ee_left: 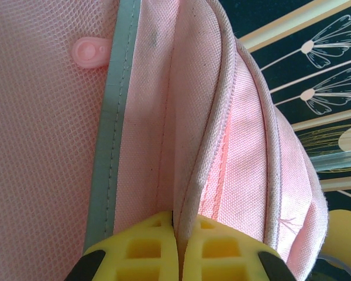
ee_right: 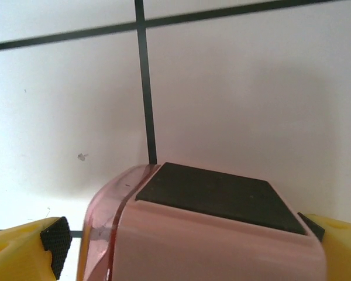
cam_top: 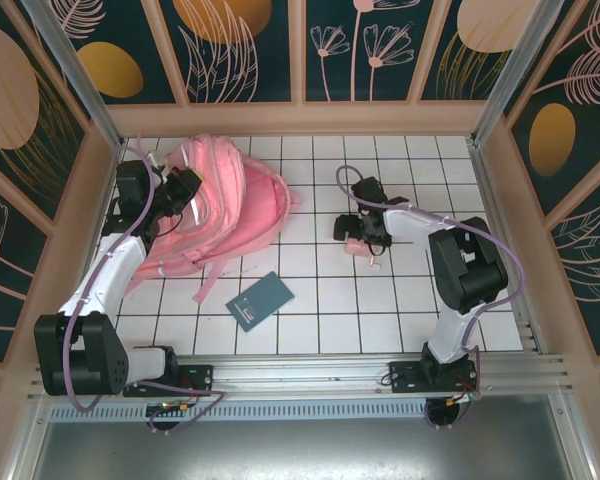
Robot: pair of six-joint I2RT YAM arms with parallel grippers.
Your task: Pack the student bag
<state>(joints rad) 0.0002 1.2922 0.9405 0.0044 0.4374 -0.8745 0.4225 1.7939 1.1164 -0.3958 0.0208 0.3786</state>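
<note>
Student bag [cam_top: 230,200] seam pinched tight in left pincer [ee_left: 180,221]; right pincer [ee_right: 184,231] spread around pink, black-topped box [ee_right: 222,202]

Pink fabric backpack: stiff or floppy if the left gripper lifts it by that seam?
Likely floppy: the pink fabric backpack lies slumped and creased, so it should sag, not lift whole. The left gripper pinches only a thin piped edge, which may just pull that panel open.
</note>
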